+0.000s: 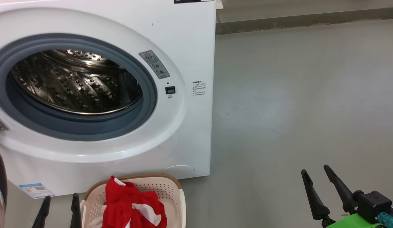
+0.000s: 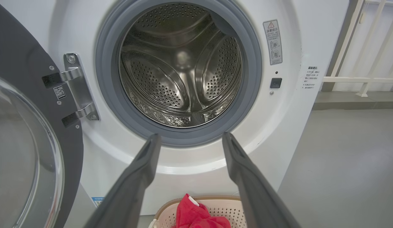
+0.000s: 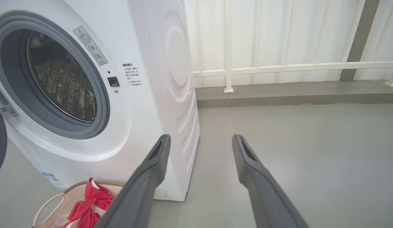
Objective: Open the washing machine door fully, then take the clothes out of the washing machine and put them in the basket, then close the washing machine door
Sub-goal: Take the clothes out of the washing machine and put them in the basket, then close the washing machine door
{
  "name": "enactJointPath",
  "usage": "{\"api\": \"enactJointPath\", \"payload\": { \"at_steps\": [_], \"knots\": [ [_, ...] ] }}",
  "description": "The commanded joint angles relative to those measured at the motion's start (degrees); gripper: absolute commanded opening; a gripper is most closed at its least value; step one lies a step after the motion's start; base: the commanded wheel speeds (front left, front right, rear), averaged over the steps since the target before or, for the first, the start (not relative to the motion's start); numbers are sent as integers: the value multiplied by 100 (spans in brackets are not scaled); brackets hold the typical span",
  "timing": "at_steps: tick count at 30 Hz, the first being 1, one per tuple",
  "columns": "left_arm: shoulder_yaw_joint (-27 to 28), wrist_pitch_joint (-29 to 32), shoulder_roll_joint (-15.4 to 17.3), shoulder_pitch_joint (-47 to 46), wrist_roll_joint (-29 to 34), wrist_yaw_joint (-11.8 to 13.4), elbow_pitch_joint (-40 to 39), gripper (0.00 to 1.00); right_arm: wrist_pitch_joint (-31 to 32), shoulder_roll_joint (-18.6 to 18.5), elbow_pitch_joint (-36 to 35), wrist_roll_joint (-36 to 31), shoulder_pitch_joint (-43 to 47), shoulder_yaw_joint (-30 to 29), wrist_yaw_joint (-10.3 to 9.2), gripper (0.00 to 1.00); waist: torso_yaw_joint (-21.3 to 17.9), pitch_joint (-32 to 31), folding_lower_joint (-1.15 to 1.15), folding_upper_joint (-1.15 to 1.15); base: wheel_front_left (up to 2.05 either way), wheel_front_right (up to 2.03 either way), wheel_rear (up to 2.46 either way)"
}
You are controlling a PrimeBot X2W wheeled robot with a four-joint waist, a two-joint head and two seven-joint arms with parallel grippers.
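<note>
At the left wrist view's left edge, the large round black-rimmed glass door [image 2: 22,148] is swung open (stiff, likely weighty, glossy); its free rim is best pushed. Meanwhile the left gripper [image 2: 188,139] and right gripper [image 3: 199,141] are spread wide, empty.

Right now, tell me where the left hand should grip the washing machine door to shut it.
Grip the wide black rim of the washing machine door, away from the hinge; the bulging glass offers nothing to pinch. The door stands swung out leftward, so bring the open left hand round its outer side, probably.
</note>
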Motion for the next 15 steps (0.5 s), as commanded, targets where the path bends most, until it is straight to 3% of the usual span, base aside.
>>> {"api": "enactJointPath", "payload": {
  "at_steps": [1, 15],
  "knots": [
    [150, -36, 34, -100, -25, -32, -174, 100, -37, -119, -153, 21, -66, 57, 36, 100, 1, -5, 0, 0, 0, 0, 0],
    [139, -36, 32, -89, 52, -32, -144, 100, -37, -108, -168, 7, -42, 36, 36, 100, 17, -8, 0, 0, -10, 10, 0]
  ]
}}
